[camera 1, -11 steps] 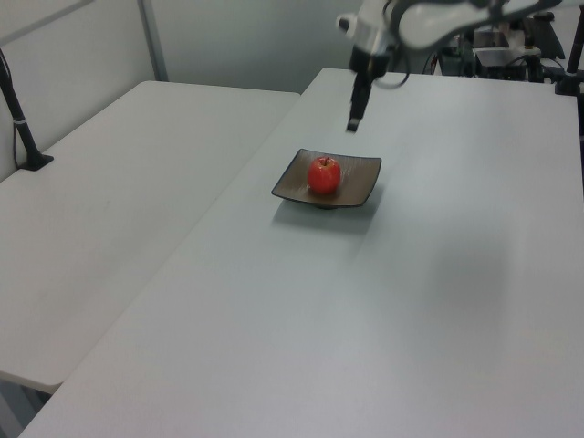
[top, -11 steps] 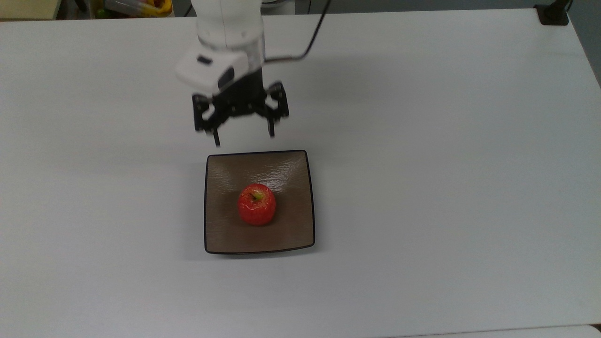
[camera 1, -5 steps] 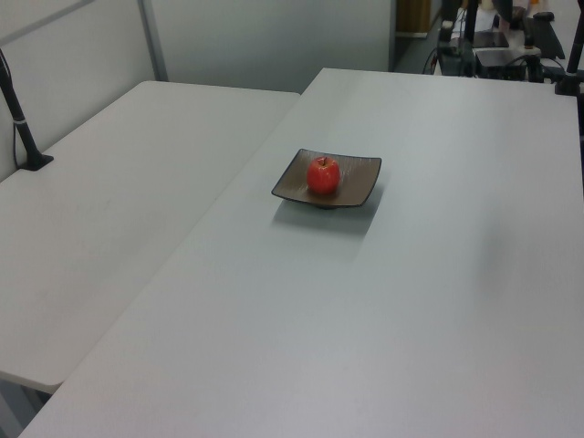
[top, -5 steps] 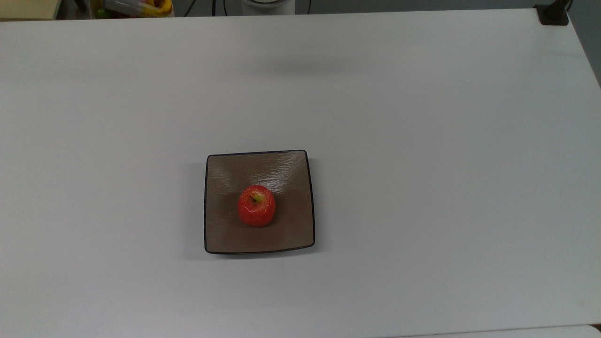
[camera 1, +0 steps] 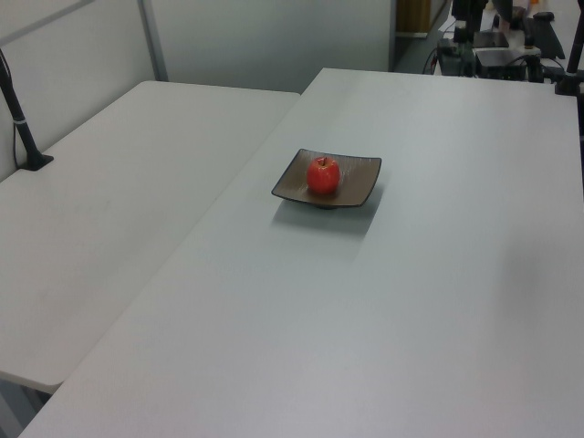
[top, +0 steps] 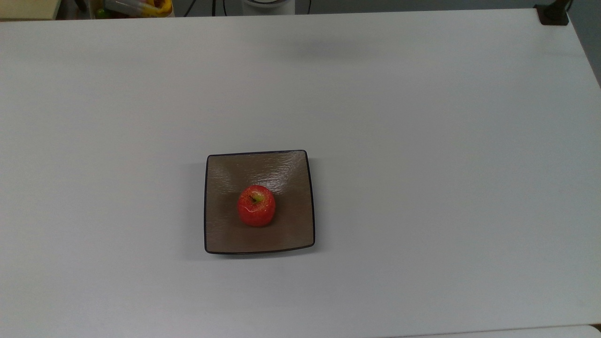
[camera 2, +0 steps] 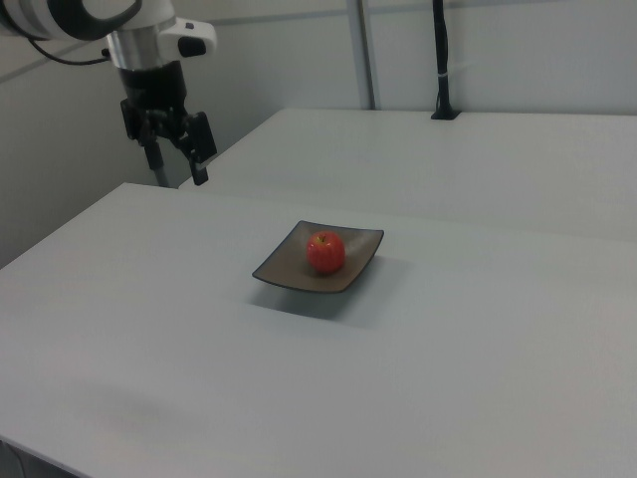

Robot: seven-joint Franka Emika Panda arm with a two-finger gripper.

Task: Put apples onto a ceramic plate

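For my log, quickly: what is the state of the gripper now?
Gripper: open, holding nothing, raised away from the apple on the plate.

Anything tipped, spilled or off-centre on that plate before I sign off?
Nothing stands out. The apple sits upright, stem dimple up, near the middle of the ceramic plate, which lies flat on the table. The gripper hangs clear, jaws open and empty.

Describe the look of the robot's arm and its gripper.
The arm has glossy white rounded shells with a dark band at one joint. A white block with a small dark mark sits at the wrist. The black two-finger gripper has an angular linkage frame and slim dark fingers.
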